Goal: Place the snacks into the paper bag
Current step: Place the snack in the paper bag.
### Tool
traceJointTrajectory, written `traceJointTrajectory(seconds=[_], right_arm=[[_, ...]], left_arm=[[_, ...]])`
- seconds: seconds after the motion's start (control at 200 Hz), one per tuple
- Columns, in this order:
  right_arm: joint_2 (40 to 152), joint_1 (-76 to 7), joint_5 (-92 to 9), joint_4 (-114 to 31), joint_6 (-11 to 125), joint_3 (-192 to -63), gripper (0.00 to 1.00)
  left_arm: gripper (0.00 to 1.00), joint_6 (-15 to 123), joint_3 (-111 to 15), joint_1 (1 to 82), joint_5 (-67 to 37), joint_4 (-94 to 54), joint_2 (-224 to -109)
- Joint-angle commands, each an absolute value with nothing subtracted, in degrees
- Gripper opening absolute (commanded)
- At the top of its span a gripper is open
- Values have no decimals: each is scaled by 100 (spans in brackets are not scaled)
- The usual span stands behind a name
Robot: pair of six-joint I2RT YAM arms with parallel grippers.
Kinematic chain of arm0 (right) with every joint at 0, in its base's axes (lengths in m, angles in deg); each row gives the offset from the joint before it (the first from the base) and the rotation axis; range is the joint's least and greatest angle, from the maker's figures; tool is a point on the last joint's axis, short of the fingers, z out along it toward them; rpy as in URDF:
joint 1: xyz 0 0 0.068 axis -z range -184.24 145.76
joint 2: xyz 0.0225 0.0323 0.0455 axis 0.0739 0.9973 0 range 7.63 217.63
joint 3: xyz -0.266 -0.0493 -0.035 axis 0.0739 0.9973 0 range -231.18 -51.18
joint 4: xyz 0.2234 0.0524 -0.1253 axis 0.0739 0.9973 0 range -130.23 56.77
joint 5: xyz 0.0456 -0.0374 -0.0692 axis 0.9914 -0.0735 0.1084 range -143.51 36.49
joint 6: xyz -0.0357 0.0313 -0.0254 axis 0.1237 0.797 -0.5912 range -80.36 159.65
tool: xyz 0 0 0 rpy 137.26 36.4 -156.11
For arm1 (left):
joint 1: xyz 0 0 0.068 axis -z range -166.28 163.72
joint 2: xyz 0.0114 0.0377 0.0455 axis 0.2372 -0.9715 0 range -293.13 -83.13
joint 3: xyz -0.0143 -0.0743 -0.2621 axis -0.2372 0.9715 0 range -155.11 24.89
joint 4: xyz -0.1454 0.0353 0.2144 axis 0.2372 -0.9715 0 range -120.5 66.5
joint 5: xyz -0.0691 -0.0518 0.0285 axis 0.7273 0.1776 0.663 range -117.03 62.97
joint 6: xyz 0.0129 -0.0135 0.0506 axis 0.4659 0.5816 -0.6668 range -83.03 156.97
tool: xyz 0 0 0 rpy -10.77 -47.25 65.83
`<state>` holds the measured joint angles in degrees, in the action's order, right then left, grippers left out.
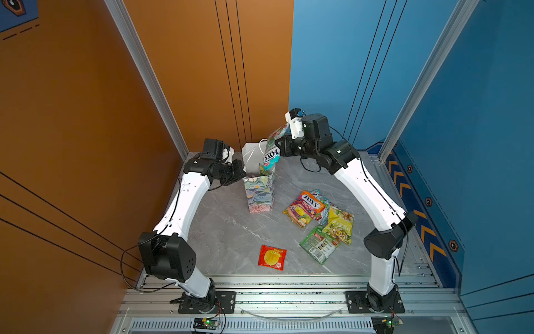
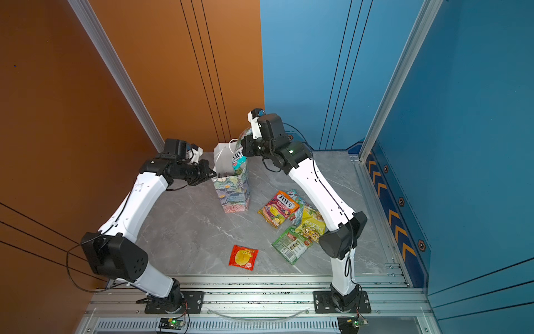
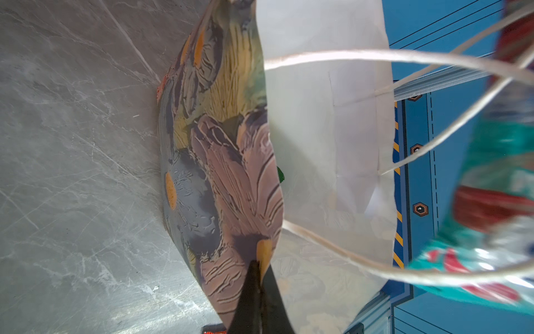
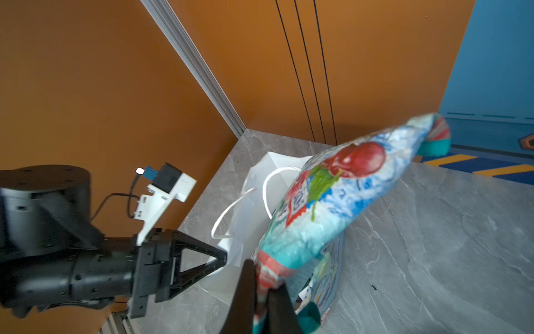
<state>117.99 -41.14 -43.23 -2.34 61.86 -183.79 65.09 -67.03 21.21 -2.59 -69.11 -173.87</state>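
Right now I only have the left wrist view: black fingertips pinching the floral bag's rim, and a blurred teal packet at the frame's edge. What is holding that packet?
Observer: The right gripper is shut on the teal FOX'S packet.
Operator: Is it inside the bag?
Observer: Its lower end reaches the open mouth of the upright paper bag. I cannot tell how deep it goes.
Operator: Which snacks are outside it?
Observer: A red-yellow sachet lies alone. An orange FOX'S packet, a yellow pouch and a green pouch lie in one overlapping cluster.
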Motion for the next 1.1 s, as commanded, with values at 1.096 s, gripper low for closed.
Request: traceJointTrajectory(seconds=[1.096], right_arm=[[12255, -3998, -3643, -215, 6021, -19074, 0]], left_arm=[[0, 6490, -6581, 1996, -85, -6807, -17284]])
